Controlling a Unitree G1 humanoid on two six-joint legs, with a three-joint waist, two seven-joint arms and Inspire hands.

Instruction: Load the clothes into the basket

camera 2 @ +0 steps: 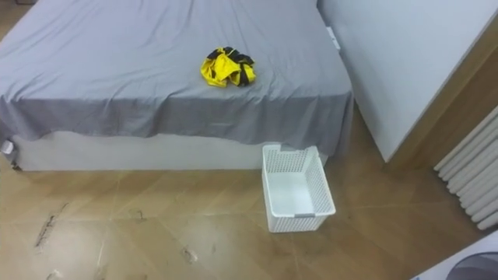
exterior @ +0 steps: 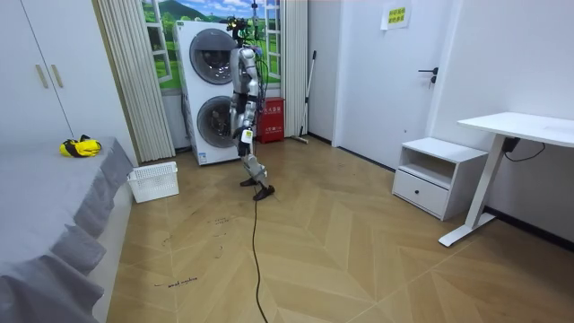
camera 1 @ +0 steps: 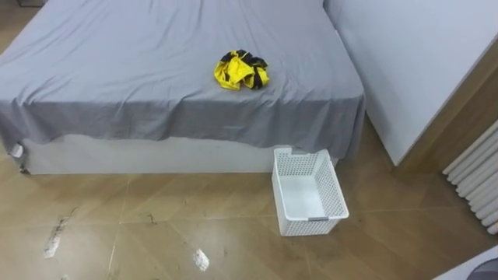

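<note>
The clothes (camera 1: 241,70), a yellow-and-black bundle, are lying on the bed (camera 1: 117,70) near its foot edge, probably so they can be reached from the floor. The basket (camera 1: 313,226) is sitting empty and mouth-up just beside the bed's corner, keeping the carry short. The robot is facing the bed from well apart, by the washers (exterior: 213,90). Its left hand (exterior: 244,135) is hanging by its hip, and I cannot tell whether the fingers are spread or curled.

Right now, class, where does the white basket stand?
In the left eye view, the white basket stands on the floor by the near right corner of the bed, below and right of the yellow clothes.
</note>
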